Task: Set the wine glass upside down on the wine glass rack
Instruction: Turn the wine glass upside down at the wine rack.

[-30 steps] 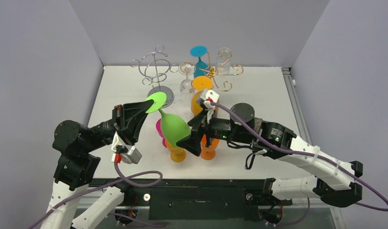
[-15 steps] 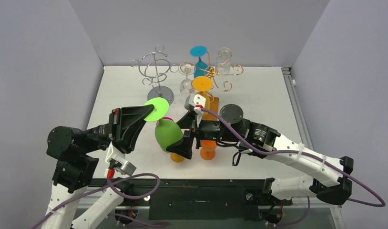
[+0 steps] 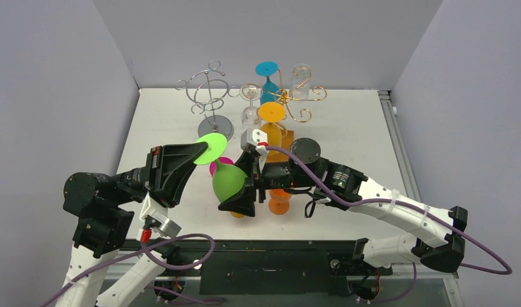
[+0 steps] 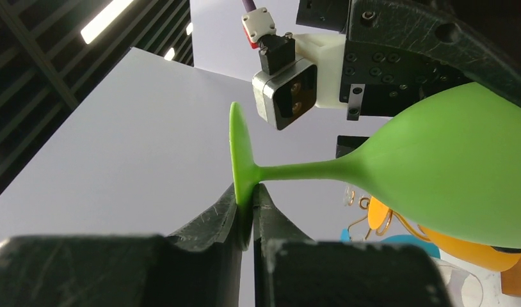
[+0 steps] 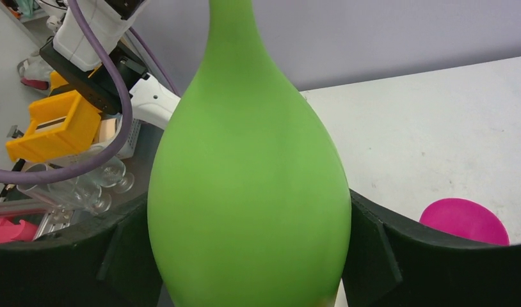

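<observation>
- White counter seen from above: the green wine glass is held aloft in front of the silver rack, not yet hung.
- Left wrist: the left hand is pinched narrow on the foot's rim, stem roughly upright.
- Right wrist: the right hand is spread wide, fingers against the bowl's sides. Hanging is left to do.

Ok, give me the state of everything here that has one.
green glass: upside down in the air
left claw: shut on the green glass foot
right claw: wide around its bowl, grip unclear
silver rack: upright, nothing hanging
blue glass: foot up at the gold rack
</observation>
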